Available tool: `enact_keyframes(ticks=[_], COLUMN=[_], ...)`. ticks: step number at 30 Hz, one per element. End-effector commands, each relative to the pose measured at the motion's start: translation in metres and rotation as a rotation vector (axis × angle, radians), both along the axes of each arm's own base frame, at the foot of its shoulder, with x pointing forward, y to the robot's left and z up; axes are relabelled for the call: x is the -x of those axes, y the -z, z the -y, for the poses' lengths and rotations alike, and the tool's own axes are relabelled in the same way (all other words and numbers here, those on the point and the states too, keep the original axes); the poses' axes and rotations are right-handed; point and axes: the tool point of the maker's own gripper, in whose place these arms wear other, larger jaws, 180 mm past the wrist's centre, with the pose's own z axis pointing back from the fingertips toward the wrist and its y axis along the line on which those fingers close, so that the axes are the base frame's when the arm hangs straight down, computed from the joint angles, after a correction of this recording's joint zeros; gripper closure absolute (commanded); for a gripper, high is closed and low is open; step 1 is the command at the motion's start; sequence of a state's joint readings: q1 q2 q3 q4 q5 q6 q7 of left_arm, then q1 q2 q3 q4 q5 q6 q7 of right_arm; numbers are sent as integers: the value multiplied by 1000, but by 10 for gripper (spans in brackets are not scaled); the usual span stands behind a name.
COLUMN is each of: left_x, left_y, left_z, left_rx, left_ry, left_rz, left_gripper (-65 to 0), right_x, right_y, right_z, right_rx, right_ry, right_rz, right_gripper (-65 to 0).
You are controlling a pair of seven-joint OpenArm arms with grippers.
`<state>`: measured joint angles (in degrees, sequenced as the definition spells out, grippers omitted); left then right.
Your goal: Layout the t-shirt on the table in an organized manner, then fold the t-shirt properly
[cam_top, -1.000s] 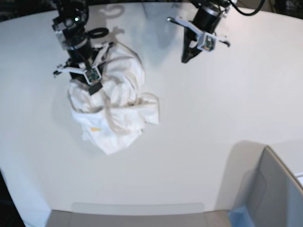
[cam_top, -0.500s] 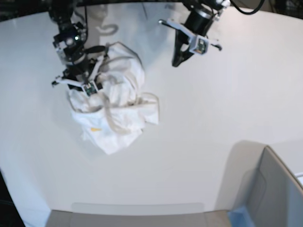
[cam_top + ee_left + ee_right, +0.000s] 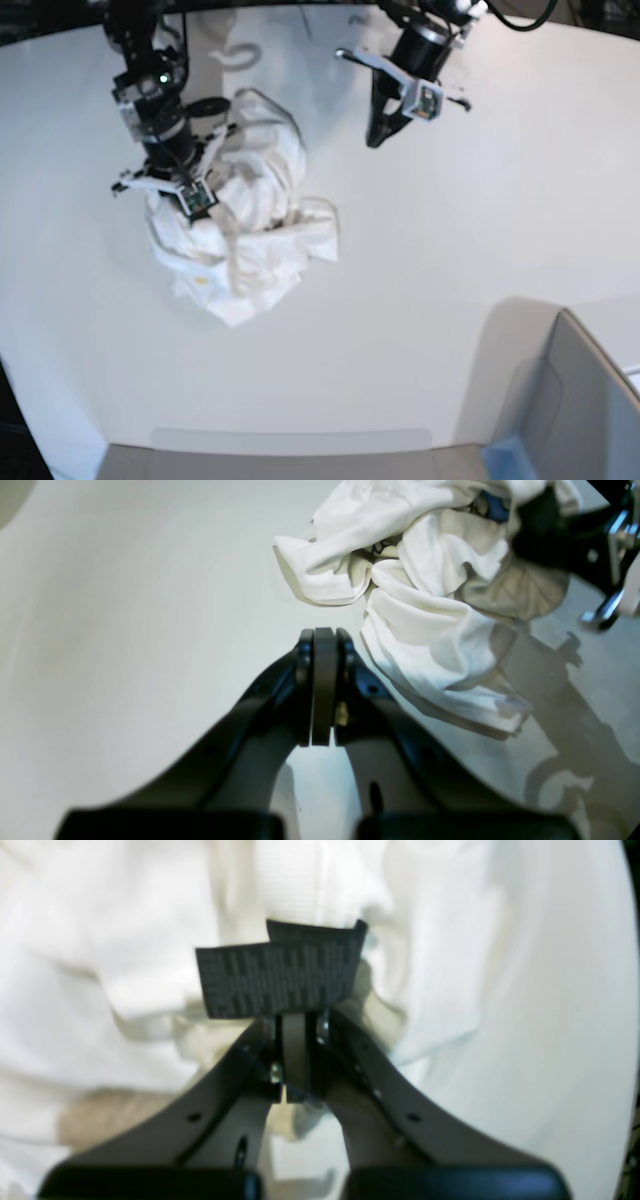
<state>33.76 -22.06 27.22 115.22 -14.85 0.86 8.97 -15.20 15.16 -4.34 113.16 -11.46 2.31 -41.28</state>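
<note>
The white t-shirt (image 3: 255,215) lies crumpled in a heap on the white table (image 3: 450,260), at the left of the base view. My right gripper (image 3: 195,203) is over the heap, with its jaws shut on the cloth. White folds of the t-shirt (image 3: 100,940) fill the right wrist view. My left gripper (image 3: 374,136) is shut and empty, above bare table to the right of the shirt. In the left wrist view its tips (image 3: 324,630) sit just short of the t-shirt (image 3: 425,630). A bit of blue print (image 3: 495,510) shows.
A grey box-like corner piece (image 3: 570,400) stands at the near right of the base view. The right arm (image 3: 590,545) shows dark behind the heap in the left wrist view. The table edge curves along the far side and the left.
My right gripper has shifted slightly over the heap, and the cloth around it has bunched and shifted. My left gripper has shifted a little towards the shirt and is now still.
</note>
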Motion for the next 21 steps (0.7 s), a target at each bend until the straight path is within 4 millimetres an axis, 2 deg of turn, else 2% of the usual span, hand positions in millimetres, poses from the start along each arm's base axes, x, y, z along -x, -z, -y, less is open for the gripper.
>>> enact_keyframes(ticks=[1,2,4,6,10,13,17,19,21], left_x=[-2,-2,-4,-7,-7,-9,-10,-14,-19], left_y=[-9,-7,-7,-9,5,7,-6,-13,-18], left_z=[-1,-1,1,1,2,27,84,103,113], left_rx=[10,8,9,11,-29,-29,-15,-27,-50], left_ry=[-4,-4,-1,1,25,105,294,368,414], left_rz=[34,30,33,43,-34,-70,-63,-44,-32], left_gripper=[-4,-4,-4,-4,-4,-4,-4,-4,-18], right_x=[-11,-13,-19,-29,-28,-22,-14,-12,-9], right_y=[-30,-42,-53,-67,-84,-80,-49,-36,-28], right_z=[-1,3,21,48,108,147,196,206,213], right_rx=[-15,-16,-18,-39,-266,-411,-514,-520,-525], right_ry=[-7,4,66,152,339,434,555,583,607], right_rz=[98,132,170,210,244,180,85,57,46], right_gripper=[0,0,0,0,0,0,0,0,0])
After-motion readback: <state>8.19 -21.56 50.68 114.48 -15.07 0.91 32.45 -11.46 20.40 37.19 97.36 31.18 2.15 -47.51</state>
